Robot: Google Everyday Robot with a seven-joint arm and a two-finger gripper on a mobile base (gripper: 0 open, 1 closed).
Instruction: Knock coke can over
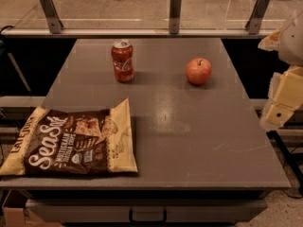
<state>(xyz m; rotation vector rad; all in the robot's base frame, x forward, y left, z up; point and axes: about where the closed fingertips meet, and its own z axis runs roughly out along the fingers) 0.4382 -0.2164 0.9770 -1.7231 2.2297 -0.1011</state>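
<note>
The red coke can stands upright on the grey table, toward the back and a little left of centre. My gripper is at the right edge of the view, beyond the table's right side, well to the right of the can and nearer the camera. Only pale yellowish blocks of the arm and gripper show there.
A red apple sits right of the can, between it and the gripper. A large brown and yellow chip bag lies flat at the front left. A glass railing with metal posts runs behind the table.
</note>
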